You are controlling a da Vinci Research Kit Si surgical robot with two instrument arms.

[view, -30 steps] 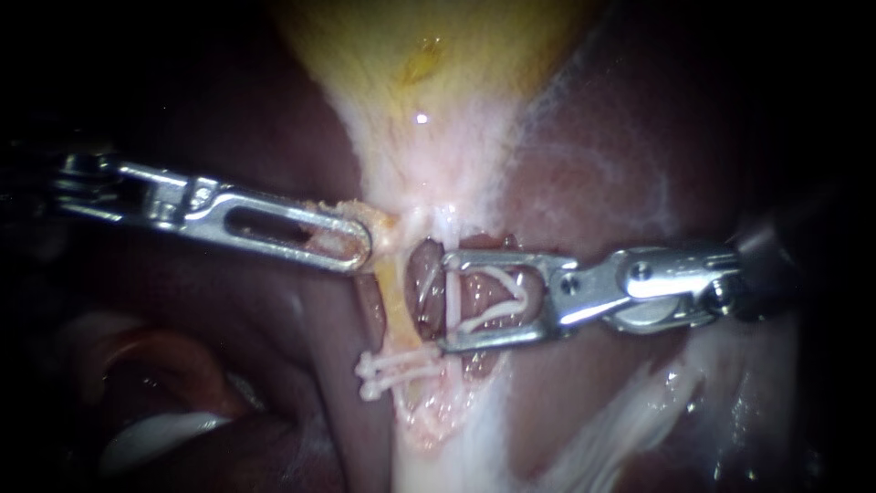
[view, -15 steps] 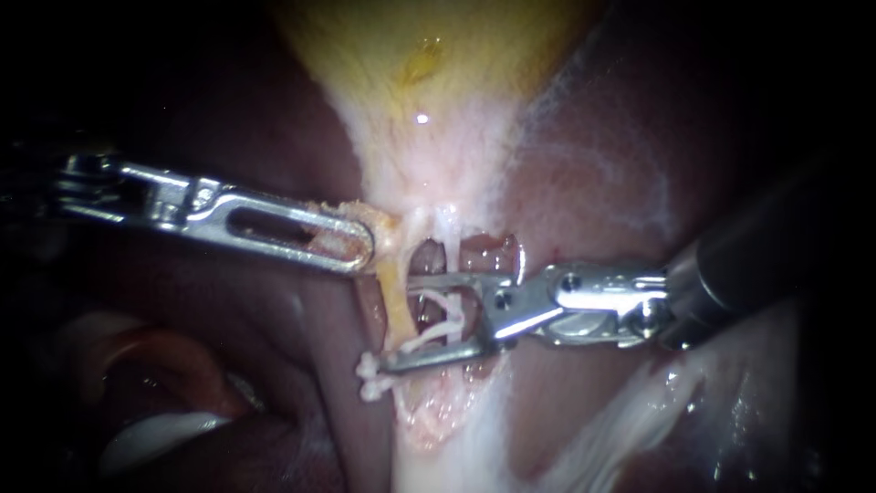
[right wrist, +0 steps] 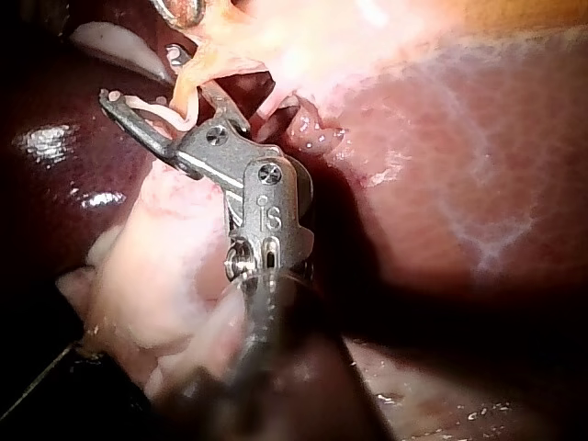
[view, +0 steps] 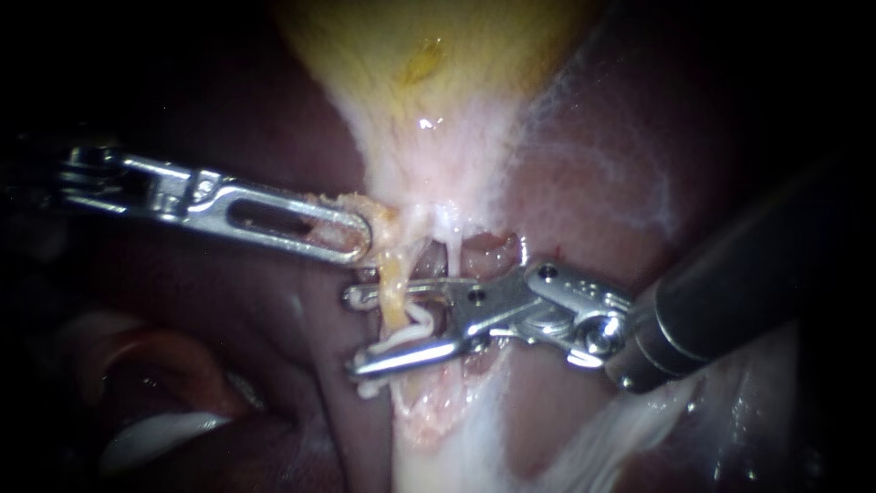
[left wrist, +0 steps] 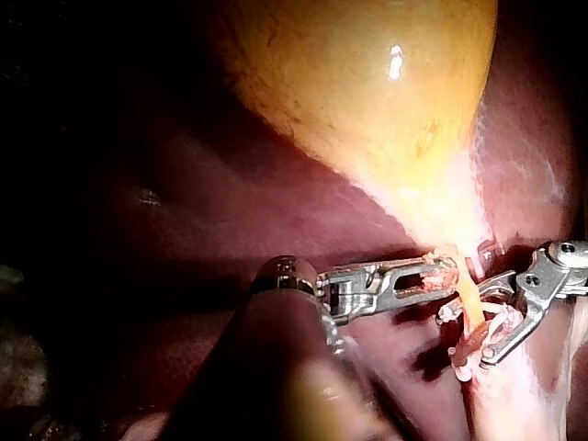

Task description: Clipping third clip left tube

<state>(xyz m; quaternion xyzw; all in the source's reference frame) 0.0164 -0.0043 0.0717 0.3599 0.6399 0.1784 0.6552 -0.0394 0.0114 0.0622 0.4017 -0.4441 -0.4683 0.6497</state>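
Observation:
The yellow left tube [view: 392, 294] runs down from the gallbladder [view: 429, 73] neck. My left instrument [view: 360, 239] comes in from the left, its jaws shut on a tag of tissue at the tube's top; the left wrist view shows this grip [left wrist: 446, 274]. My right instrument [view: 351, 330] reaches in from the right. Its jaws stand apart astride the tube, one above and one below, with a white clip [view: 412, 327] seated between them. White clips [view: 368, 390] sit on the tube just below the lower jaw. In the right wrist view the clip [right wrist: 152, 112] curves around the tube.
Dark red liver [view: 593, 183] lies on both sides of the pale stalk. A window of bare red tissue [view: 488, 256] opens behind the tube. Pale fatty tissue [view: 630, 429] lies at the lower right, and a pale fold [view: 155, 429] at the lower left.
My right instrument has slid left with its clip until its jaws pass on both sides of the yellow tube. The left instrument has barely shifted and keeps its hold.

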